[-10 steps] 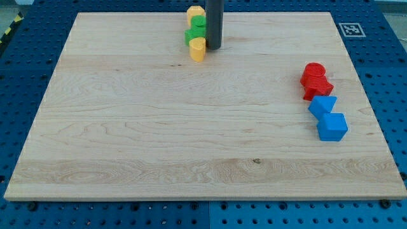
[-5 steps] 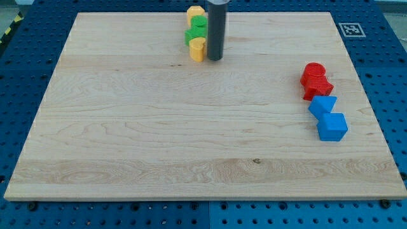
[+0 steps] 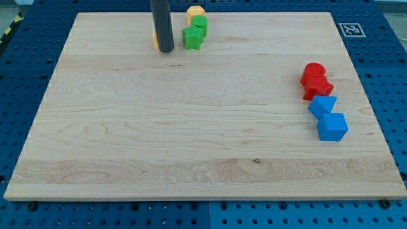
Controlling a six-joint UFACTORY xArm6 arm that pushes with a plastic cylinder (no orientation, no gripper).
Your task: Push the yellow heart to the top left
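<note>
Yellow heart: near the board's top edge, mostly hidden behind my rod; shape probably a heart.
My tip: touching its right side; no jaws fitted, nothing gripped.
Technique: keep pushing leftward, centred, along the top edge.
Green blocks: just right, apart.
Wooden board: flat, open leftward; blue pegboard surround.

Pale, matt, grained wooden desk; beside the dark, smooth, faintly glossy tool, a matt green plastic-looking star block.
</note>
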